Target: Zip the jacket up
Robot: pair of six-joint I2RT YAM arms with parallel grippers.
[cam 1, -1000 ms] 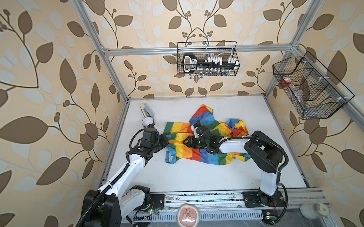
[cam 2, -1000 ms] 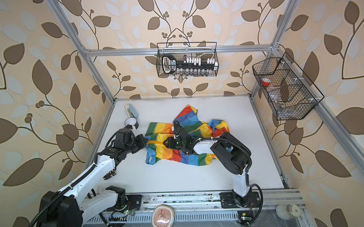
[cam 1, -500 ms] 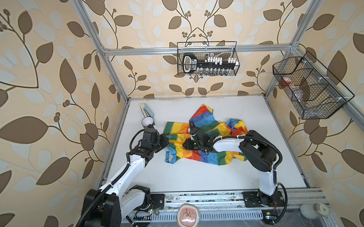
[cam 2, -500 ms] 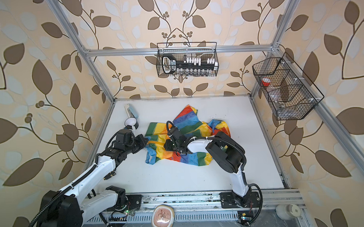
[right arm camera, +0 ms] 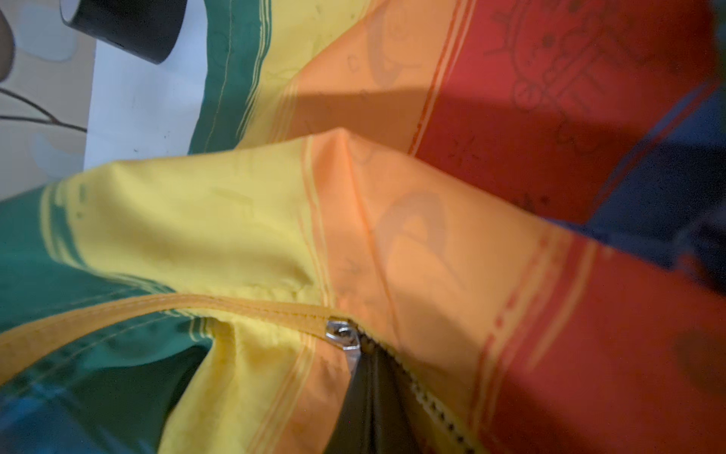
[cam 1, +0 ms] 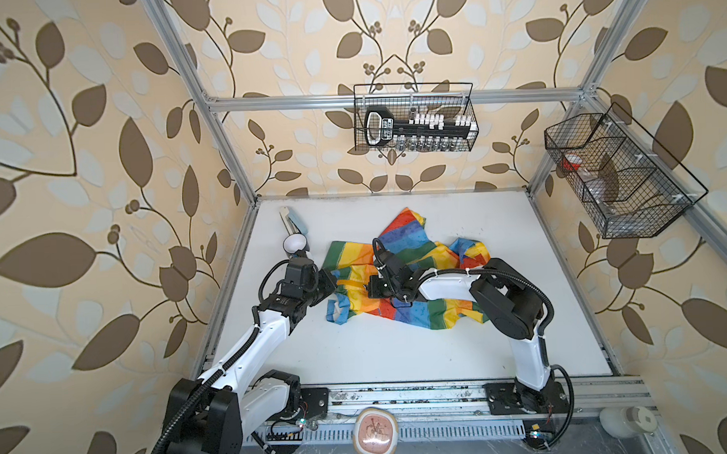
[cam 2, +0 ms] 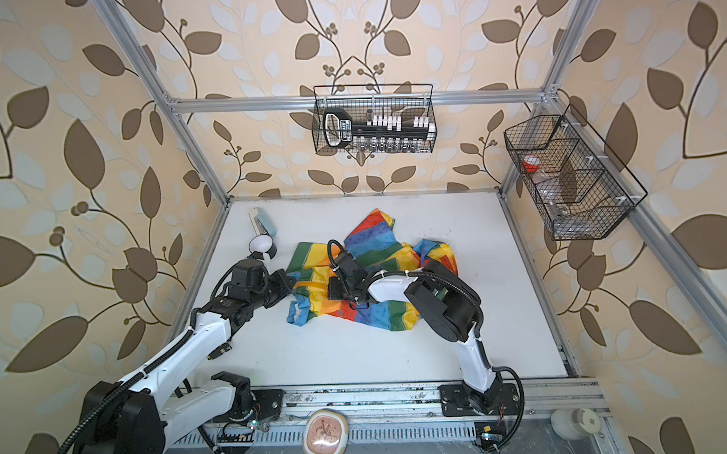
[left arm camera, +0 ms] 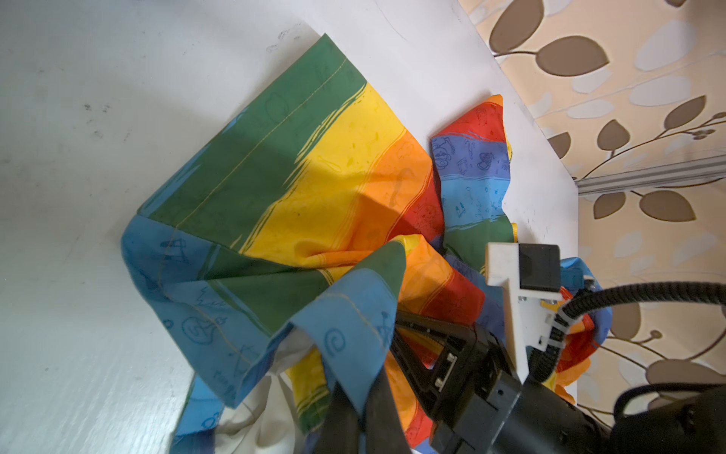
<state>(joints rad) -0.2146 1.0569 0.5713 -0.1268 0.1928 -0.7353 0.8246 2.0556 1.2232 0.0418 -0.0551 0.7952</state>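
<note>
– Near the middle of the white table [cam 1: 399, 360], what's lying there?
– A jacket [cam 1: 406, 245] in rainbow stripes, crumpled, with some white lining [left arm camera: 251, 416] showing under one raised corner.
– And the zipper?
– Orange tape [right arm camera: 157, 306] runs up to a small metal slider [right arm camera: 341, 333]. Past that, bare teeth [right arm camera: 432, 408] show along one edge.
– Who has the slider?
– The right gripper [right arm camera: 367, 377]. Its dark fingers [right arm camera: 383, 397] are pressed together on the pull tab [right arm camera: 353, 359] hanging from it. In both top views that claw sits over the yellow and orange stripes.
– The other claw?
– The left gripper [left arm camera: 361, 412] is pinched tight on the blue hem at the jacket's left edge, holding that corner up off the table.
– Anything nearby?
– A black tube with a white inside [cam 1: 294, 243] sits just beyond the left wrist, near the green edge of the cloth but not touching it. Two wire baskets [cam 1: 414, 118] hang on the walls, well apart from the jacket.
</note>
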